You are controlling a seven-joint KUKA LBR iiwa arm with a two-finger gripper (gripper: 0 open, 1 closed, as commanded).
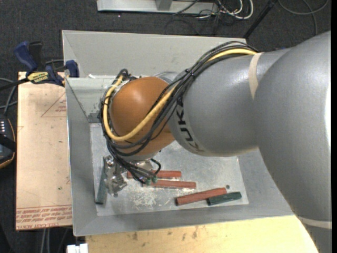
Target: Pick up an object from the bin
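Arm over bin; grey bar just beside gripper, view's left.

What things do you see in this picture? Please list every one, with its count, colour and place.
Bin: one, grey metal, middle of the view.
Flat bar: one, grey-green, along the bin's left wall near the front.
Short sticks: two, red-brown, side by side on the floor below the orange cover.
Long stick: one, red-brown, front right of the floor.
Dark piece: one, dark green, at the long stick's right end; whether joined to it I cannot tell.
White flecks: scattered, front of the floor.
Arm: one, grey, reaching in from the right.
Orange cover: one, on the wrist.
Cables: several, black and yellow, looped over the cover.
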